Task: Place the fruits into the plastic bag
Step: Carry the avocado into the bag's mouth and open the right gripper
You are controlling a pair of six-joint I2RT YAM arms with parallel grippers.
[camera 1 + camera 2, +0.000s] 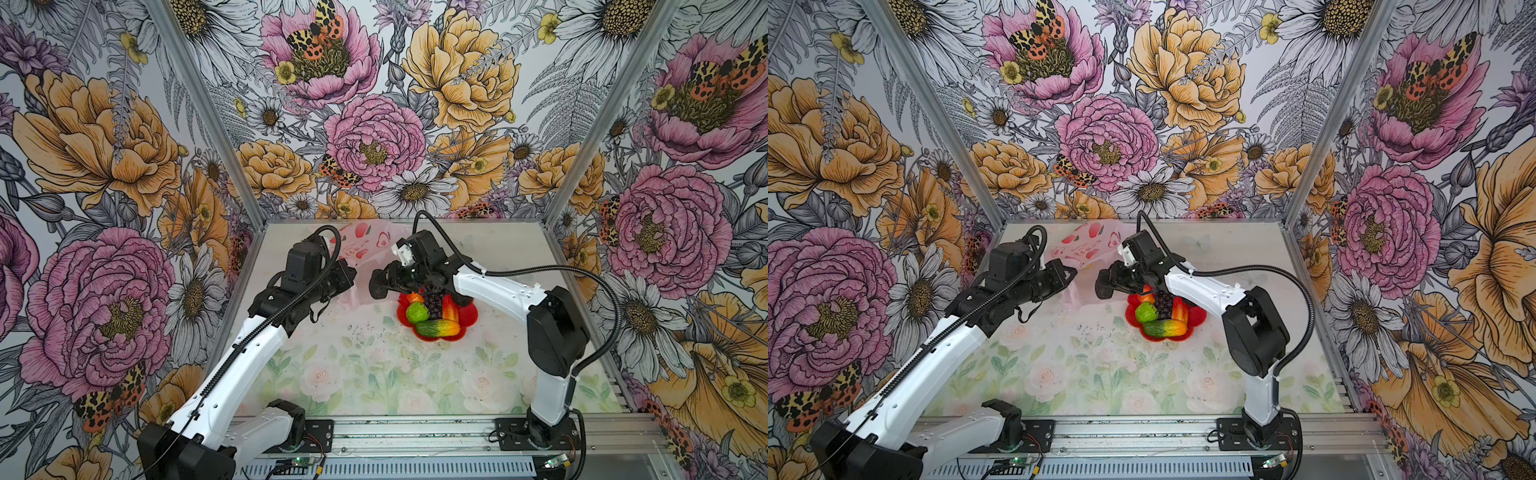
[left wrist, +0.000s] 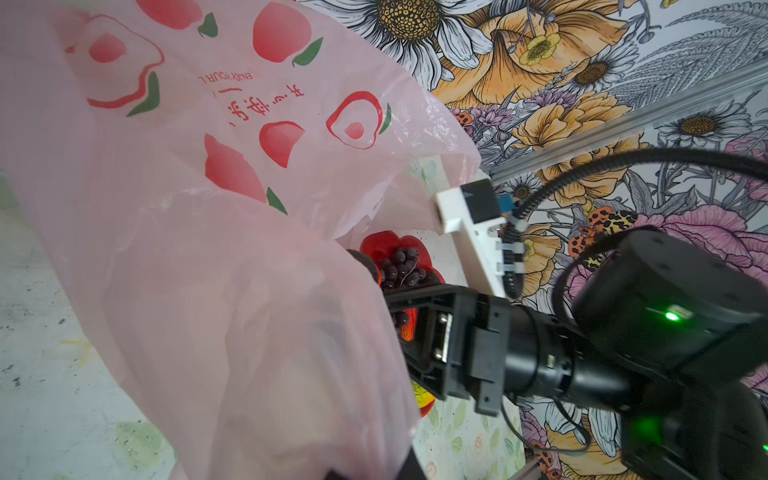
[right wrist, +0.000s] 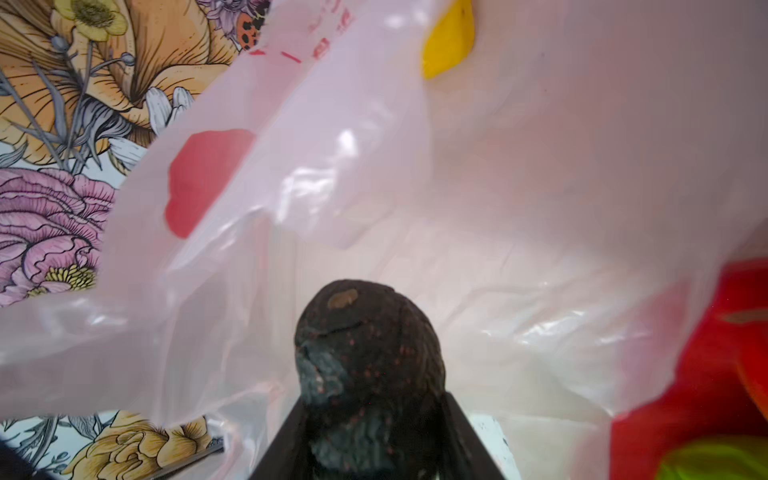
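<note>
Our left hand is clamped shut on the edge of the plastic bag, holding it up off the table with the mouth gaping toward the right arm. Our right hand grips a dark avocado between its jaws, right at that mouth. In the right wrist view we've got pink film above it and on both sides, and a yellow fruit shows deeper in.

The two hands are near each other but not touching. The bag sits at the table's far edge, close to the back wall. Just beside the bag's lower edge is the scalloped rim of the red plate, which carries the lime, grape bunch, peach and mango. The roomy bit for us is the floral stretch of table between the plate and the arm bases.
</note>
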